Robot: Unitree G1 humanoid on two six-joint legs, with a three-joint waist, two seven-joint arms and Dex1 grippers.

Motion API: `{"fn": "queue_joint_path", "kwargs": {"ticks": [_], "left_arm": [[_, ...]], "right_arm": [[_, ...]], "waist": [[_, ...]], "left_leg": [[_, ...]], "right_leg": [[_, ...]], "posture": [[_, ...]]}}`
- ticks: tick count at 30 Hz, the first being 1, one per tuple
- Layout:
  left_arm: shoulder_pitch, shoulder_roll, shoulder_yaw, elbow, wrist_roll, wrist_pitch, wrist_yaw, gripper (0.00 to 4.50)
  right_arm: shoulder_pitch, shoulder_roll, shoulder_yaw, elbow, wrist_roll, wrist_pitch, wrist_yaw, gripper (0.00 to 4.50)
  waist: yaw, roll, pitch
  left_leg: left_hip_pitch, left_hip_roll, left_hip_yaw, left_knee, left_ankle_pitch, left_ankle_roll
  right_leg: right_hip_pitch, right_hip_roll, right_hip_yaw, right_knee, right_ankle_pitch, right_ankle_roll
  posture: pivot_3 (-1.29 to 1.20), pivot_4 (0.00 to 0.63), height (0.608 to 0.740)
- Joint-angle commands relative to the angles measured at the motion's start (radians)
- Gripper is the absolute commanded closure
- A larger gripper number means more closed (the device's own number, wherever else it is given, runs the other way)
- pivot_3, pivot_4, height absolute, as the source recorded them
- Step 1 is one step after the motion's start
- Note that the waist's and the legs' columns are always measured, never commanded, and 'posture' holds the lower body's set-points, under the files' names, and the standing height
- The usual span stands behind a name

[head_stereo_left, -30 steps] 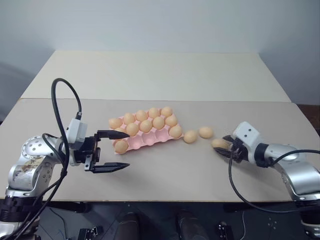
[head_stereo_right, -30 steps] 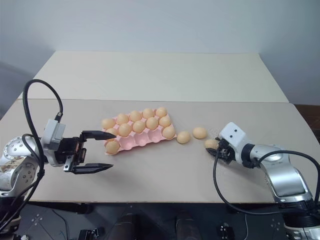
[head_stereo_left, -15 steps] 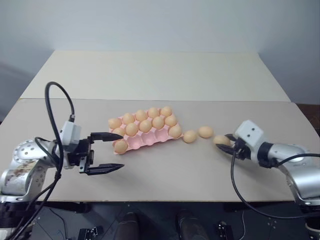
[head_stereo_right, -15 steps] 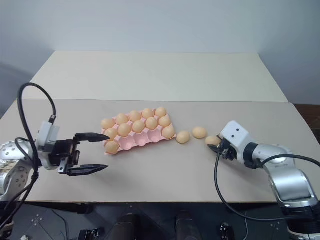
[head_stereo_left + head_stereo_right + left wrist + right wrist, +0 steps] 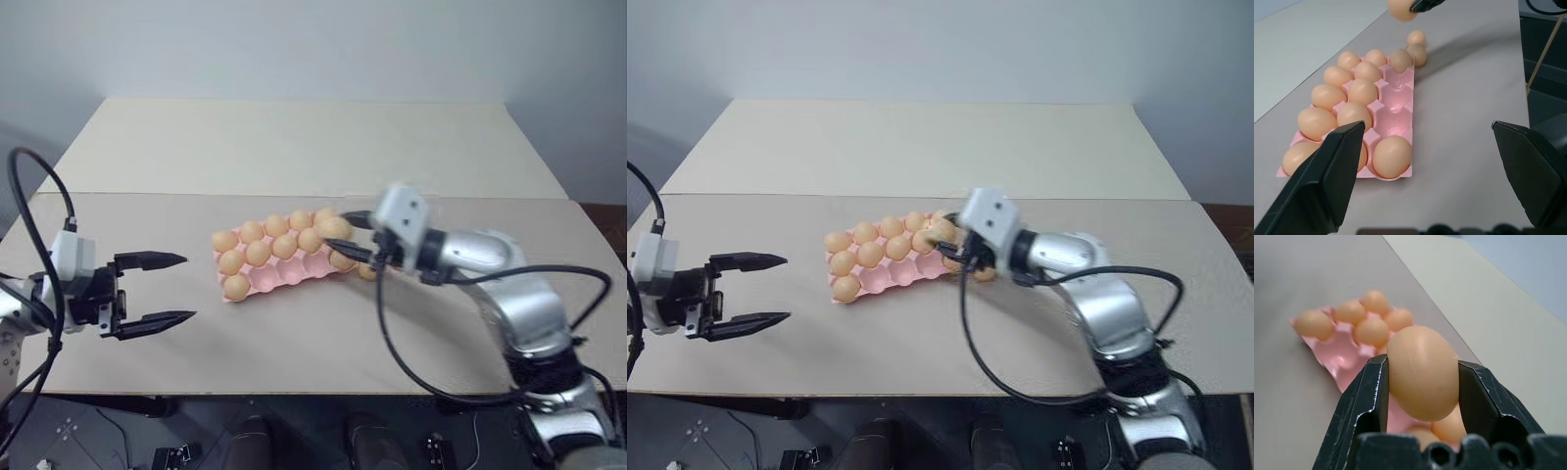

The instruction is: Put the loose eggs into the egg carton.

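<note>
Near edge of the counter (image 5: 323, 362): the left gripper (image 5: 181, 289) is hanging just above the surface, its jaws standing wide apart and holding nothing. It is pointing toward the egg carton (image 5: 294, 276) but sitting well apart from the carton's near short end.

The carton, pale pink, is lying roughly mid-counter, its long axis running slantwise, away from the left gripper and toward the far right. In the left wrist view the two rows farther from the robot are looking full, while the row along the near long side is holding an egg at each end and showing three bare cups (image 5: 1392, 105) between them.

Over the carton's far-right end: the right gripper (image 5: 359, 235) is hovering above that end of the carton, jaws clamped on the carried egg (image 5: 1422, 372). The jaws are pressing on the egg's two flanks, the egg's long axis running roughly along the fingers, and the egg is riding clear of the tray.

Just past the carton's right end, two more loose eggs (image 5: 1417, 46) are lying on the counter, close together, the nearer one just beside the carton's corner.

Judgement: the bare cups are lying below the carried egg and along the carton's near row, back toward the left gripper. The right arm is plainly the nearer one, already above the tray; the drop calls for shifting along that near row and lowering.
</note>
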Motion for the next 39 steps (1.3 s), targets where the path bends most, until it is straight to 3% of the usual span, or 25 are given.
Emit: {"fn": "queue_joint_path", "kwargs": {"ticks": [1,8,16,19,24,25,31,39], "left_arm": [[0.018,0.016,0.040,-0.033,-0.011,0.001,0.013,0.00],[0.065,0.006,0.065,-0.081,-0.023,0.017,0.044,0.00],[0.117,0.006,0.103,-0.111,-0.032,0.019,0.068,0.00],[0.130,0.009,0.111,-0.111,-0.030,0.016,0.069,0.00],[0.134,0.012,0.113,-0.110,-0.030,0.016,0.071,0.00],[0.133,0.012,0.112,-0.109,-0.031,0.017,0.071,0.00],[0.109,0.009,0.089,-0.102,-0.033,0.013,0.071,0.00],[0.039,-0.019,0.012,-0.098,-0.035,0.007,0.073,0.00]], "right_arm": [[-0.016,0.048,0.109,0.052,-0.053,-0.099,0.029,2.29],[-0.052,0.216,0.234,0.212,-0.146,-0.187,-0.006,2.29],[-0.079,0.282,0.244,0.331,-0.208,-0.259,-0.006,2.29],[-0.086,0.289,0.248,0.369,-0.228,-0.300,0.009,1.64],[-0.090,0.305,0.243,0.392,-0.244,-0.323,0.018,0.02],[-0.090,0.305,0.242,0.390,-0.249,-0.323,0.018,0.02],[-0.063,0.244,0.168,0.267,-0.227,-0.254,0.029,0.02],[0.129,-0.031,-0.064,-0.068,-0.075,-0.082,0.130,0.02]], "waist": [[-0.001,0.000,0.000],[-0.013,0.000,0.000],[-0.013,0.000,0.000],[-0.014,0.000,0.000],[-0.014,0.000,0.000],[-0.014,0.000,0.000],[-0.012,0.000,0.000],[0.003,0.000,0.000]], "left_leg": [[0.000,0.000,0.000,0.000,0.000,0.000],[0.000,0.000,0.000,0.000,0.000,0.000],[0.000,0.000,-0.001,0.000,0.000,0.000],[0.000,0.000,0.000,0.000,0.000,0.000],[0.000,0.000,0.000,0.000,0.000,0.000],[0.000,0.000,-0.001,0.000,0.000,0.000],[0.000,0.000,-0.001,0.000,0.000,0.000],[0.000,0.000,0.000,0.000,0.000,0.000]], "right_leg": [[0.000,0.000,0.000,0.000,0.000,0.000],[-0.001,0.000,0.000,0.002,0.000,0.000],[-0.001,0.000,0.000,0.002,0.000,0.000],[-0.001,0.000,0.000,0.002,0.000,0.000],[-0.001,0.000,0.000,0.002,0.000,0.000],[-0.001,0.000,0.000,0.002,0.000,0.000],[-0.001,0.000,0.000,0.002,0.000,0.000],[0.000,0.000,-0.001,0.001,0.000,0.000]], "posture": [[0.00,0.150,0.740],[0.00,0.150,0.740],[0.00,0.150,0.740],[0.00,0.150,0.740],[0.00,0.150,0.740],[0.00,0.150,0.740],[0.00,0.150,0.740],[0.00,0.150,0.740]]}}
